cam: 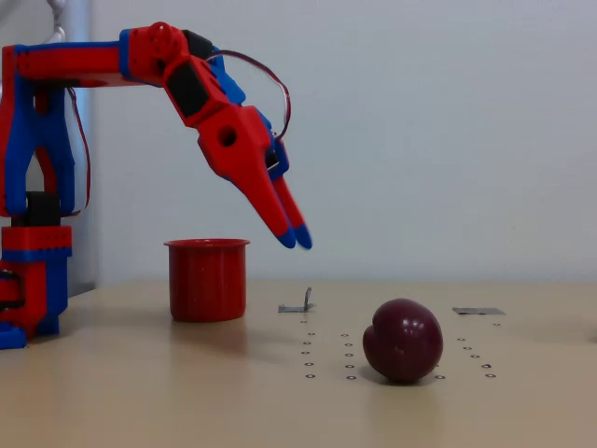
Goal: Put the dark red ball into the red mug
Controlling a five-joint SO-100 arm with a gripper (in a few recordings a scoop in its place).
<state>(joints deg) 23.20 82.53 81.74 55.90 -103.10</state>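
Observation:
The dark red ball (403, 340) rests on the table at the front, right of centre, with a crease on its left side. The red mug (207, 279) stands upright farther back and to the left. My gripper (295, 239) hangs in the air between them, above the table, tilted down to the right. Its two blue-tipped fingers are apart with nothing between them. It is up and to the left of the ball and touches neither the ball nor the mug.
The arm's red-and-blue base (33, 280) stands at the left edge. A small metal bracket (298, 304) and a flat metal plate (478, 311) lie on the beige table (140, 392) behind the ball. Rows of small holes dot the tabletop around the ball.

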